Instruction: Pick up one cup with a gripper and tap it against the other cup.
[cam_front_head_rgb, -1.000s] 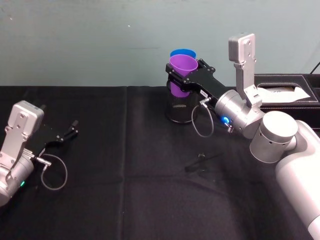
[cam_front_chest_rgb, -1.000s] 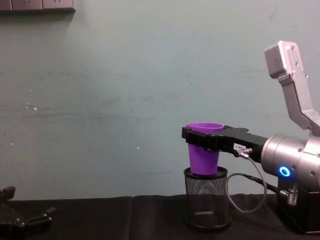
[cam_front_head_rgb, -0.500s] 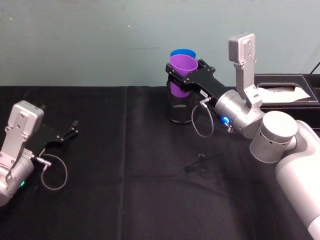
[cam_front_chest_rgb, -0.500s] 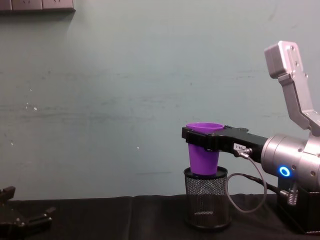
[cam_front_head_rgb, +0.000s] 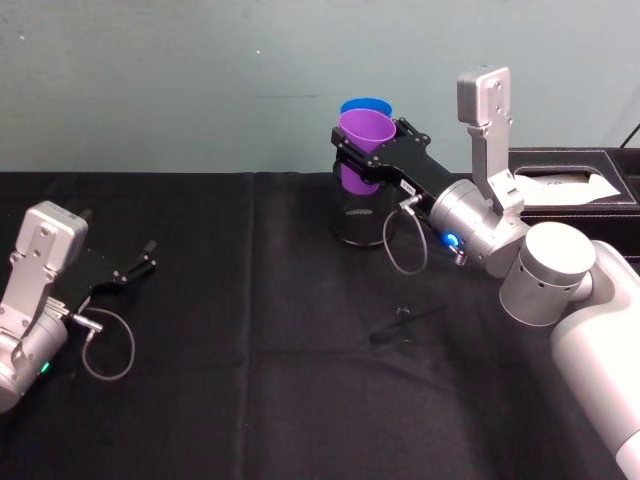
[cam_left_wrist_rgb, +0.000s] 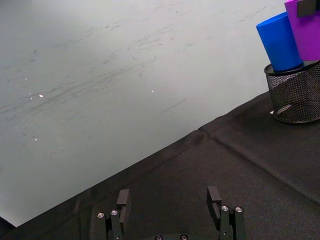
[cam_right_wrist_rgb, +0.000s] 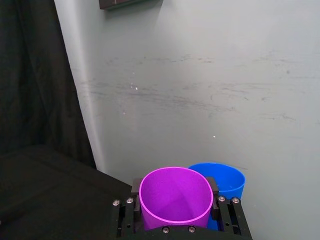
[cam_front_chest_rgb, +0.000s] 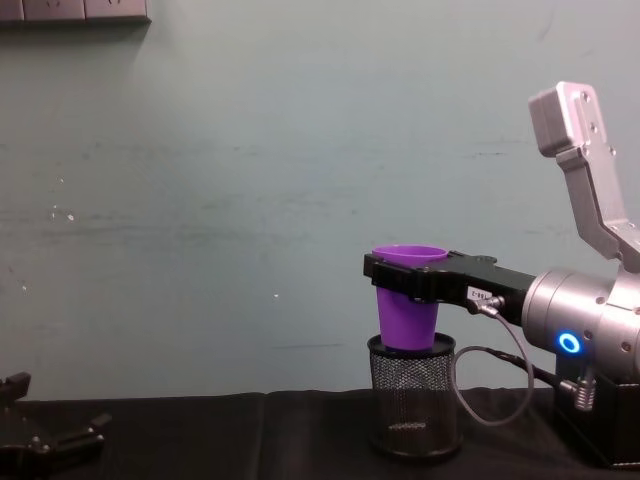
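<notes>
My right gripper (cam_front_head_rgb: 368, 150) is shut on the purple cup (cam_front_head_rgb: 362, 135), its black fingers clamped on both sides below the rim. It holds the cup upright over the black mesh pen holder (cam_front_head_rgb: 358, 222). From the side, the purple cup (cam_front_chest_rgb: 405, 320) has its base dipping into the holder (cam_front_chest_rgb: 412, 400). The blue cup (cam_front_head_rgb: 364, 104) stands right behind it. In the right wrist view the blue cup (cam_right_wrist_rgb: 225, 181) sits rim to rim against the purple cup (cam_right_wrist_rgb: 175, 195); I cannot tell whether they touch. My left gripper (cam_front_head_rgb: 135, 268) rests open on the cloth at the far left.
A black box (cam_front_head_rgb: 570, 180) with white paper sits at the back right, beside my right arm. A small dark item (cam_front_head_rgb: 400, 325) lies on the black cloth near the table's middle. The wall runs close behind the cups.
</notes>
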